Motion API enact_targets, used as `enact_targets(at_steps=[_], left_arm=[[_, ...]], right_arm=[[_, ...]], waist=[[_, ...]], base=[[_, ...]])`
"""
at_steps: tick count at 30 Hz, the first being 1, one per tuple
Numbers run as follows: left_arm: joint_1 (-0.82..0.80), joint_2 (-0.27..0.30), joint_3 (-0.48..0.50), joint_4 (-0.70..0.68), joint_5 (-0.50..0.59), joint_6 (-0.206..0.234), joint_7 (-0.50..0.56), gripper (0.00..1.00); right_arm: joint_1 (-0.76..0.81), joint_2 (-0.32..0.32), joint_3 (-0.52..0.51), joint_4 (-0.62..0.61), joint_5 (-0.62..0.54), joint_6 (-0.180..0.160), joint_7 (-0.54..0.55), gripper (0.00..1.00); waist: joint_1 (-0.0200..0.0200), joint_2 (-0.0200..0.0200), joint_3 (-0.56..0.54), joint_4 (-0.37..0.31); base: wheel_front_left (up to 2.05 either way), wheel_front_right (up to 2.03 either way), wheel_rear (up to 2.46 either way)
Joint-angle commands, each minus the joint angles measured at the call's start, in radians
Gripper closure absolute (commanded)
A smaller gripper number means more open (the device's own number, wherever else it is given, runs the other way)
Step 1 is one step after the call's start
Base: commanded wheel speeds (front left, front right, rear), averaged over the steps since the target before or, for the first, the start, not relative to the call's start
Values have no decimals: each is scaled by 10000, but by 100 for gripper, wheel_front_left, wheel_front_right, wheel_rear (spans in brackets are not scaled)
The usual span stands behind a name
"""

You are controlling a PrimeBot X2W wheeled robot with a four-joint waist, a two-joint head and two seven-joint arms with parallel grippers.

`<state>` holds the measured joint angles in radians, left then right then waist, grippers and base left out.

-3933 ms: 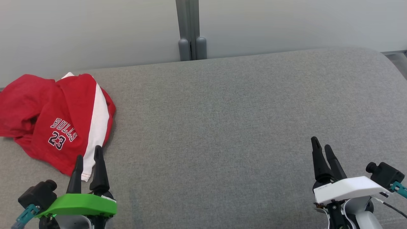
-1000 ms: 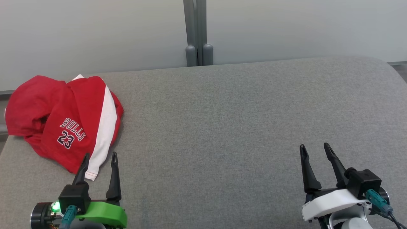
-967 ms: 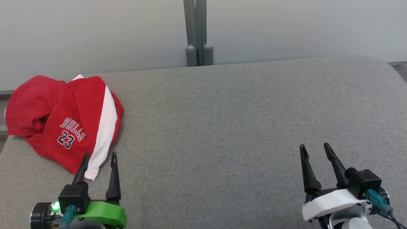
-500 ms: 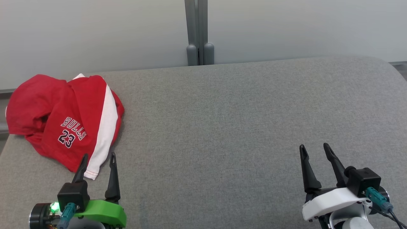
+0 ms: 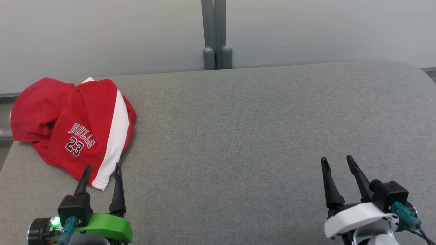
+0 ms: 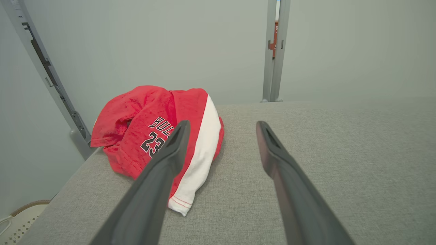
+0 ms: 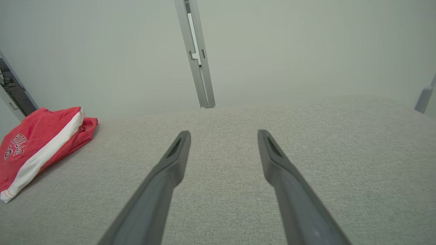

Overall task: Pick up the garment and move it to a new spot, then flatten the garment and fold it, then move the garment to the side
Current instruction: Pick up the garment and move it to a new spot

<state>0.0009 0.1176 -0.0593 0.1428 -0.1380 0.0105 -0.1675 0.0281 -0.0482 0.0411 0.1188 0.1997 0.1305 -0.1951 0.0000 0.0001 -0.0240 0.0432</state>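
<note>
Red garment (image 5: pixel 73 131) lies crumpled at the far-left corner of the grey cushion (image 5: pixel 238 136), not yet picked up
Left gripper (image 5: pixel 101 170) is spread wide with nothing in it, tips just short of the white-striped near hem, contact unclear; right gripper (image 5: pixel 337 162) is equally wide, empty, well apart over bare cushion. Since a few seconds back both wrists have rolled so the fingers show side by side; the whole head view slid, so that's camera turn, garment unmoved. Not yet lined up for the first grab
</note>
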Motion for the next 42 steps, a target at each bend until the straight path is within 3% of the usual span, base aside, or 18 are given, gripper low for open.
enact_targets(at_steps=[1,11,32,42], left_arm=[[123,136,71,11,-82,72,-37,0],[167,356,239,48,-216,183,-39,0],[493,599,381,-325,-378,499,277,0],[593,686,413,-341,-454,618,242,0]], right_arm=[[89,-38,16,-16,87,5,-16,0],[134,-38,186,109,188,5,-111,0],[158,-40,330,355,380,5,-271,0],[74,-40,417,547,417,5,-364,0]], waist=[[0,-1,-2,89],[0,-1,-11,848],[0,-1,-33,3230],[0,-1,-39,3773]], base=[[0,0,0],[0,0,0],[0,0,0],[0,0,0]])
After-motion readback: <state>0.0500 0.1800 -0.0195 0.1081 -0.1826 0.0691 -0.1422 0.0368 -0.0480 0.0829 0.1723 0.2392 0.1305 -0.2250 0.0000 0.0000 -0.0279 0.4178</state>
